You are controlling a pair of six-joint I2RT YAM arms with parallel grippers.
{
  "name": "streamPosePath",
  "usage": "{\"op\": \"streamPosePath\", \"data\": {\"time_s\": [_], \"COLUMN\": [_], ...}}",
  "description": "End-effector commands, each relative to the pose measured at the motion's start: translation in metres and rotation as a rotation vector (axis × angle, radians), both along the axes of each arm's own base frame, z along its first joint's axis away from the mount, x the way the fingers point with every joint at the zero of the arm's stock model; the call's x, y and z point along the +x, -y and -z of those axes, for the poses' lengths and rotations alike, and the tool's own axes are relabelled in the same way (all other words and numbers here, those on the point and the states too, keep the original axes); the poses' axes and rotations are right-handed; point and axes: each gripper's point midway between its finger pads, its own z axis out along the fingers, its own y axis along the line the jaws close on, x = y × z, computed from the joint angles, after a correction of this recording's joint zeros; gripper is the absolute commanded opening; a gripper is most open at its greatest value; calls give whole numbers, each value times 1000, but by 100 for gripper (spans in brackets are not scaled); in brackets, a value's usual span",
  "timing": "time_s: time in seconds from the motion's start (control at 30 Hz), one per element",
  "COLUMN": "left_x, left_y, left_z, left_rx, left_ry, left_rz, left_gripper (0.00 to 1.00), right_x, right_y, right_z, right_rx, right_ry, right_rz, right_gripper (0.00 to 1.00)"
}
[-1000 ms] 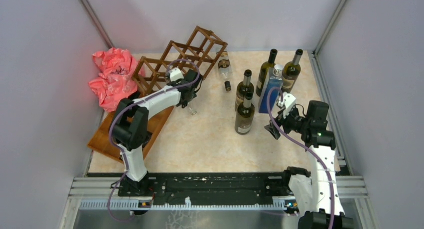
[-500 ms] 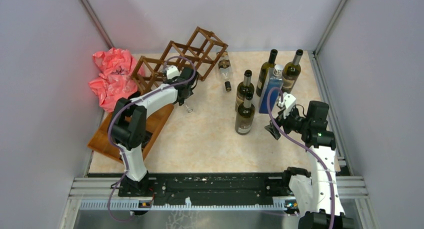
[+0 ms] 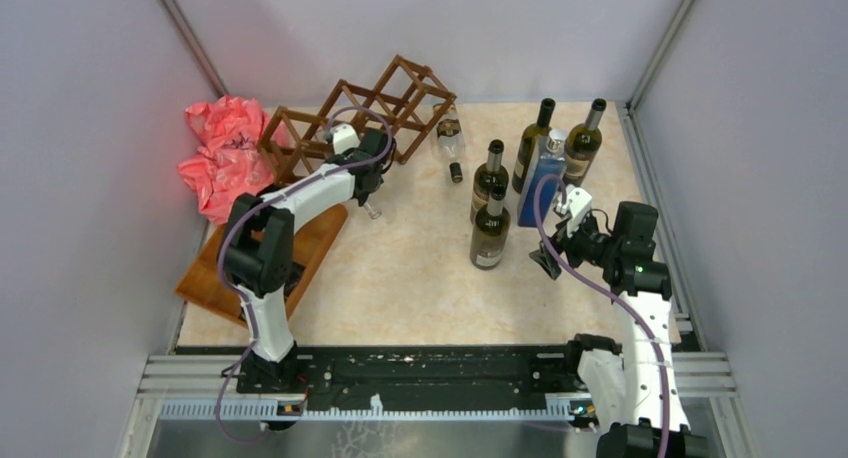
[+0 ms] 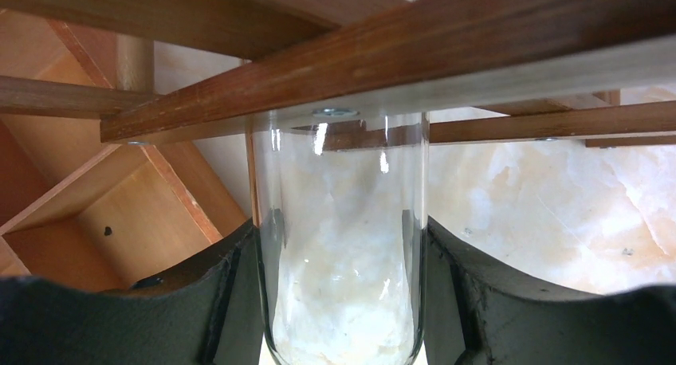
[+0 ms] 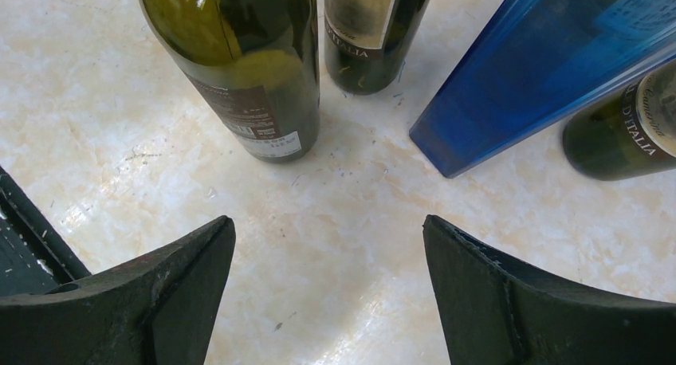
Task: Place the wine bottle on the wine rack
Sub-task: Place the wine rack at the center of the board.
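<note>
Top view: the left gripper [image 3: 367,190] pinches a clear glass bottle [image 3: 373,214] at the wine rack's [image 3: 375,103] near edge. The arm hides all but the bottle's near tip. The right gripper [image 3: 550,263] hangs spread and empty beside the green bottles [image 3: 489,233].

Left wrist: the glass passes under the slats [image 4: 398,54], though which cell is unclear. Catching a slat could shove or tip the rack.

Right wrist: the bottle tops are cut off.

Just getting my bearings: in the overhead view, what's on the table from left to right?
Pink bag, wine rack, bottle lying on its side, nearest dark bottle, blue bottle, rightmost green bottle.
</note>
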Motion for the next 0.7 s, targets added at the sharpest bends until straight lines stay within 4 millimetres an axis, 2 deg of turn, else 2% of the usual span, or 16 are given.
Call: {"op": "streamPosePath", "data": {"time_s": [0.0, 0.13, 0.4, 0.67], "left_x": [25, 26, 26, 21], "left_y": [-12, -18, -10, -17], "left_z": [-24, -16, -7, -12], "left_rx": [19, -5, -19, 25], "left_ry": [102, 85, 37, 42], "left_rz": [-52, -51, 50, 84], "left_gripper": [35, 35, 35, 42], "right_x": [4, 4, 4, 4], "right_y": [-2, -1, -1, -1], "right_z": [-4, -4, -3, -3], "right_rx": [-9, -9, -10, -9], "right_ry": [39, 39, 35, 36], "right_rz": [-16, -16, -15, -16], "right_gripper": [87, 87, 87, 87]}}
